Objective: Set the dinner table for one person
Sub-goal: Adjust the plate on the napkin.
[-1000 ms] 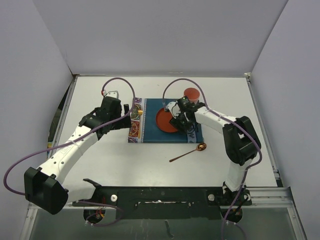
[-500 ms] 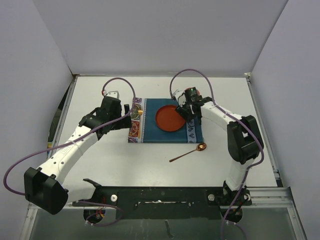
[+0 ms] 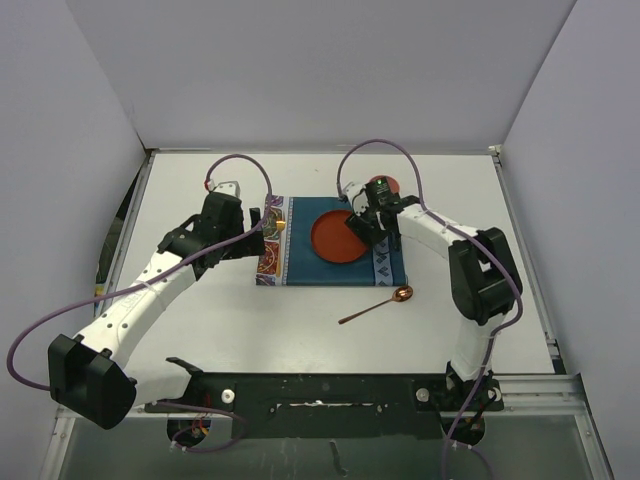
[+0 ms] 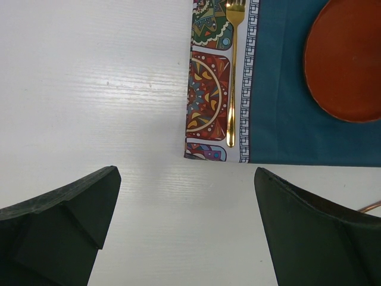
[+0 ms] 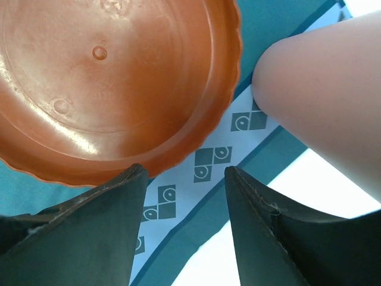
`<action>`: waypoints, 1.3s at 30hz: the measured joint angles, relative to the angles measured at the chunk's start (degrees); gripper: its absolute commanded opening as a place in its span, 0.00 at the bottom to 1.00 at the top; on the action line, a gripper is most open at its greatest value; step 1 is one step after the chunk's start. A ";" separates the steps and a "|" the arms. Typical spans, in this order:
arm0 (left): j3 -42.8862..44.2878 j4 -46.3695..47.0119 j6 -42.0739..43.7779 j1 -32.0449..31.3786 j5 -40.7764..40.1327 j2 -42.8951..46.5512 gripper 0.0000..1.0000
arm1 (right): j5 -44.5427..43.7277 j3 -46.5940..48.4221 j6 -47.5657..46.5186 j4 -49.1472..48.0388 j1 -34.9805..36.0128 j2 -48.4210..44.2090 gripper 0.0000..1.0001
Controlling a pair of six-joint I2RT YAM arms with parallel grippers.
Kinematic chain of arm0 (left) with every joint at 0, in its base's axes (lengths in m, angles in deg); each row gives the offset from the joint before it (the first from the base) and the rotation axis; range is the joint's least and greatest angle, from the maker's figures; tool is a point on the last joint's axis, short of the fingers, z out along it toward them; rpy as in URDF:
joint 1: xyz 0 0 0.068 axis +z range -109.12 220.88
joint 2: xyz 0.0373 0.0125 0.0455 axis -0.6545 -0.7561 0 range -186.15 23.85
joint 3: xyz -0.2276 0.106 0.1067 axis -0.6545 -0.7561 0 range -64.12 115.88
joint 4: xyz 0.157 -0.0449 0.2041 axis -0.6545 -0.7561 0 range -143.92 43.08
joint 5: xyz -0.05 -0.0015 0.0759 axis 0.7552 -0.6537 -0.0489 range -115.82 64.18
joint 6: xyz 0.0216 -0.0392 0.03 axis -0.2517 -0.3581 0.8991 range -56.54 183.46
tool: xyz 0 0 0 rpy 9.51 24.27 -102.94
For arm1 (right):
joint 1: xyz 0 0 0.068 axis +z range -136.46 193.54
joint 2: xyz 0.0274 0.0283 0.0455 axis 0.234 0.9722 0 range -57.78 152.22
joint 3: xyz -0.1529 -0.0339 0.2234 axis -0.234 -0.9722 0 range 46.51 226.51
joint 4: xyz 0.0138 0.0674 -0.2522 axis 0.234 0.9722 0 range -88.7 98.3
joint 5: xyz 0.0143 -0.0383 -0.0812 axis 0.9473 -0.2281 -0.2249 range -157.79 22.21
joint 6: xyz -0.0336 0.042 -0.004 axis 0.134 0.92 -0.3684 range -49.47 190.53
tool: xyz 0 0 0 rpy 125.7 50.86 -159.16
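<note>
Fork (image 4: 231, 77) plain before left claw (image 4: 186, 179), maybe overhead

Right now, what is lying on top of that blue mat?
An orange plate in the middle and a gold fork on its patterned left end. The right gripper covers the right end, hiding whether the red cup stands on the mat.

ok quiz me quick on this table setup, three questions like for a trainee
1. True or false: the fork lies on the placemat's patterned end.
2. Where is the spoon? A on the placemat; B on the bare dinner table; C across the fork.
3. Fill in: the left gripper and the right gripper are both ___.

Key: 1 true; 2 B; 3 open
</note>
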 measured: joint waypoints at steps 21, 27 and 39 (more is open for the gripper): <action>-2.36 0.79 0.04 0.00 -0.02 0.00 0.98 | 3.26 0.28 0.76 -1.38 0.00 3.28 0.38; -2.80 0.81 0.09 0.00 -0.02 0.00 0.98 | 3.87 0.50 0.74 -1.51 0.00 3.30 0.37; -4.00 1.84 0.04 0.00 -0.02 0.17 0.98 | 4.72 2.25 0.15 -1.92 2.78 6.80 0.36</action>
